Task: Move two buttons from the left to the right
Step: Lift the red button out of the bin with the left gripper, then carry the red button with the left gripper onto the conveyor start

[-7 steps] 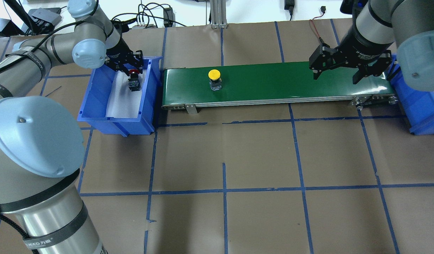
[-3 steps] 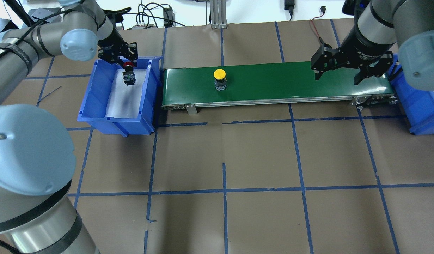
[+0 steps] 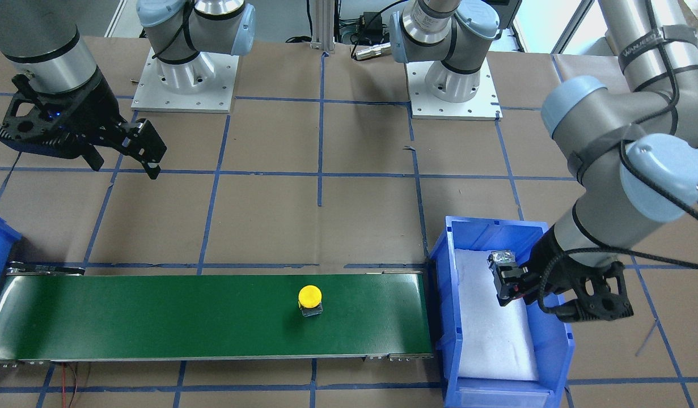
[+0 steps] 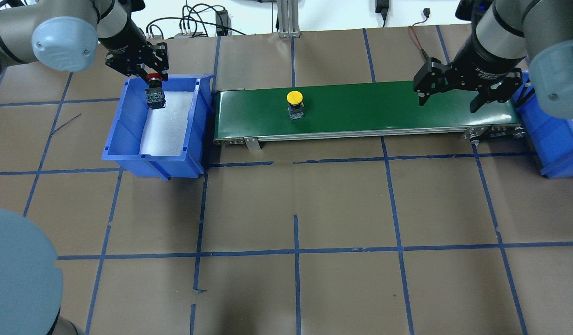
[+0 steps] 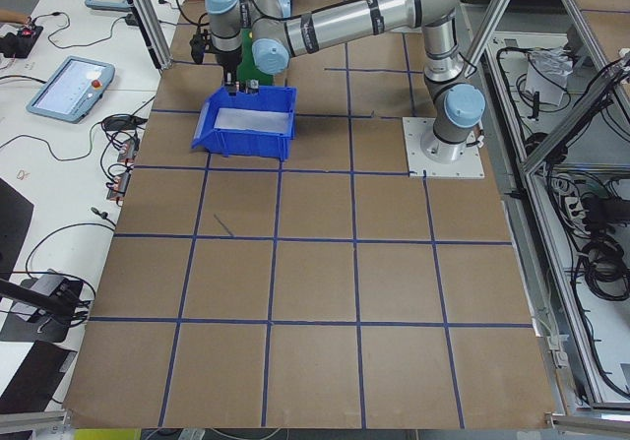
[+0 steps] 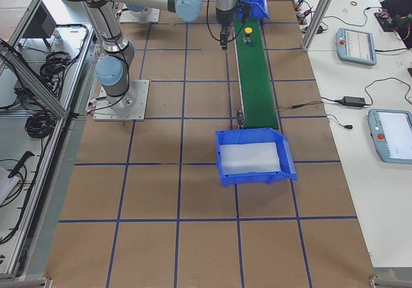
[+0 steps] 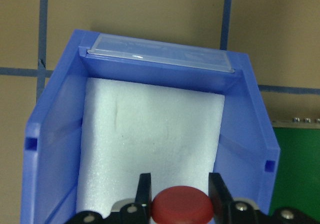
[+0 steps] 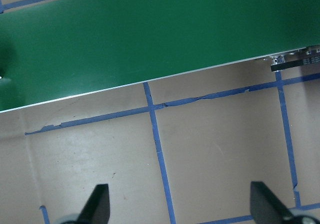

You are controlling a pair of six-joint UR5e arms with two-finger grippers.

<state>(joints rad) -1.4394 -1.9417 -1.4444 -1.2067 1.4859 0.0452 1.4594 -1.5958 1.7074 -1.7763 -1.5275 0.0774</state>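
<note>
My left gripper [image 4: 152, 76] is clamped on the red button [image 4: 155, 98], one finger on each side of its cap. The button hangs cap up, with its dark body below the fingers. It sits over the 12 o'clock end of the left bin [image 4: 121, 137], above the white foam [image 4: 167, 132] that lines the bin floor. In the wrist view the foam lies well below the cap, so the button looks clear of it.

The yellow button [image 4: 294, 97] stands upright on the green belt [image 4: 384, 109], cap up, in the belt's 9 o'clock half and about midway across its width. Nothing touches it, and it is well apart from both of my grippers.

The belt runs from 9 to 3 o'clock across the table [image 4: 342, 209]. The left bin is just beside its 9 o'clock end and the right bin [image 4: 554, 139] is at its 3 o'clock end.

My right gripper [image 4: 448, 97] hovers raised near the belt's 3 o'clock end, fingers spread wide apart and holding nothing. Its wrist view shows the two fingertips over brown table, with the belt's edge beyond them. The gripper hangs just beside the belt, not over it.
</note>
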